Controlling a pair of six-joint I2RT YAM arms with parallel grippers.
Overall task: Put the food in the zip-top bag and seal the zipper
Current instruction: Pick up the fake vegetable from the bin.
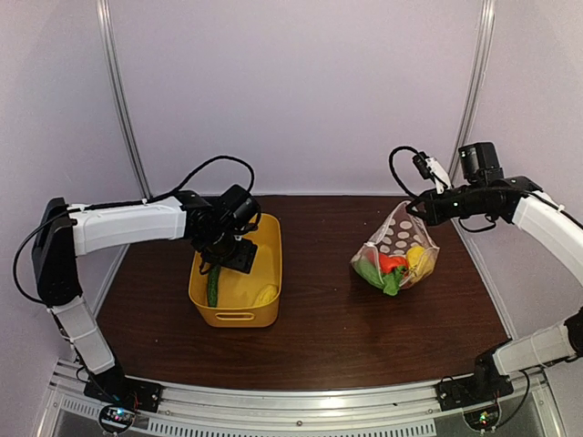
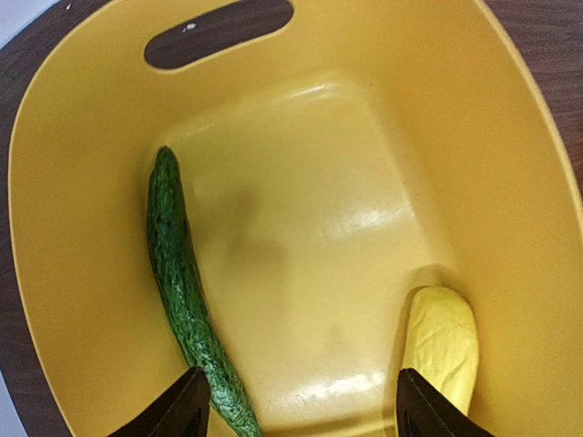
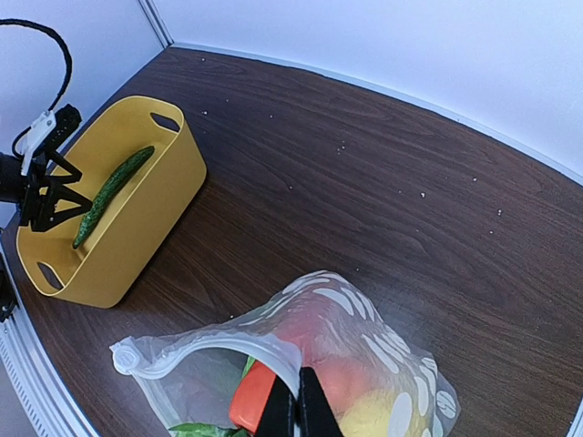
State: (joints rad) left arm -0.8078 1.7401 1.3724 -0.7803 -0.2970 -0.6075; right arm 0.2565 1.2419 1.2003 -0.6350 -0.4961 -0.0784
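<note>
Left gripper point(image 1: 221, 258) is seen poised over the yellow tub point(image 1: 270, 264) at the left of the table point(image 1: 328, 328), its jaws spread wide and nothing held between them. In the left wrist view the two dark fingertips point(image 2: 187, 408) are seen at the bottom edge, above the tub's floor. One fingertip is placed just beside the cucumber's near end, the other just beside the yellow piece. The cucumber point(image 2: 182, 291) is laid lengthwise along one side of the tub floor, close to the wall. The yellow piece point(image 2: 442, 341) is laid against the opposite wall, well apart from the cucumber.

Right of the tub, a stretch of bare dark wood is seen. Further right, the zip-top bag point(image 1: 393, 248) is found with its lower part resting on the table and its top drawn upward. Inside it a red-orange piece point(image 1: 392, 262), a green piece point(image 1: 372, 273) and a yellow lump point(image 1: 419, 259) are bunched together at the bottom.

The bag's upper edge is pinched by the right gripper point(image 1: 416, 208), whose fingers are pressed tightly together on the plastic. In the right wrist view the zipper point(image 3: 219, 346) is seen running leftward from the clamped fingers along the mouth. Whether the mouth is sealed cannot be told.
</note>
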